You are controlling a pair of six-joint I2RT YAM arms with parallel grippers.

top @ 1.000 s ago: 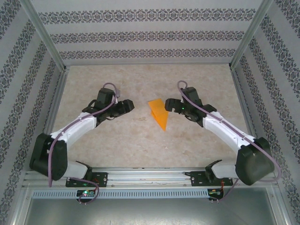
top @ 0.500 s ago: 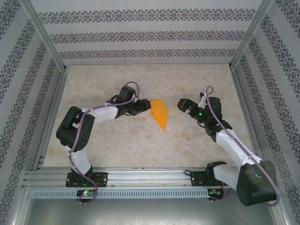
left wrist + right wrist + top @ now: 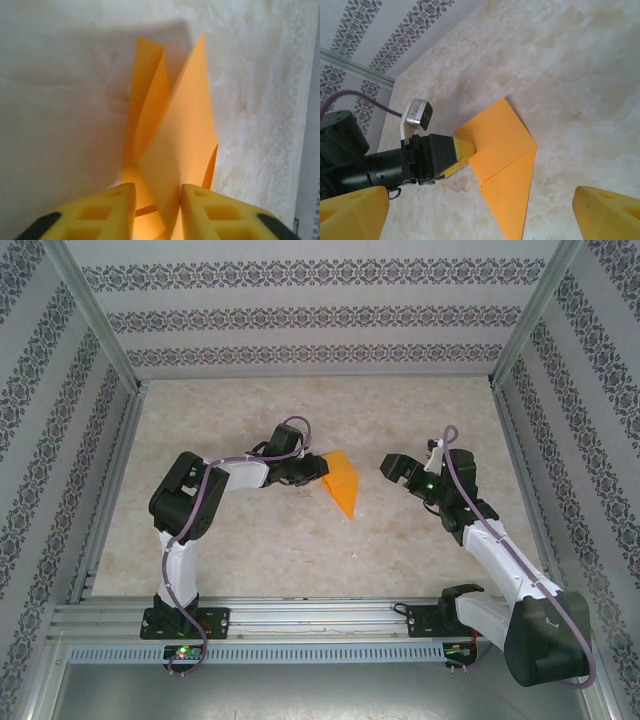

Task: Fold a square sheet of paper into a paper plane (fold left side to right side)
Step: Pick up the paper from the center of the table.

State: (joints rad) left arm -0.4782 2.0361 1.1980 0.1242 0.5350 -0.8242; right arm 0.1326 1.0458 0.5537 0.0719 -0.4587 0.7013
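The square sheet of paper (image 3: 343, 483) is orange and folded into a pointed kite shape, lying mid-table with its tip toward me. My left gripper (image 3: 318, 468) is at its left corner. In the left wrist view the yellow pads (image 3: 210, 212) flank raised orange layers (image 3: 175, 140), with the gripper (image 3: 157, 200) still closing on them. The right wrist view shows the sheet (image 3: 505, 145) with a crease and the left gripper (image 3: 465, 152) on its edge. My right gripper (image 3: 395, 468) hovers open to the right of the paper, its fingers (image 3: 600, 210) spread wide around nothing (image 3: 480, 207).
Patterned walls (image 3: 300, 315) and metal frame posts (image 3: 95, 310) enclose the beige table (image 3: 250, 540) on three sides. The rail (image 3: 320, 615) carrying both arm bases runs along the near edge.
The left arm reached right to the paper's left corner and its jaws began closing on the edge. The right gripper drew back to the right, away from the sheet, staying open.
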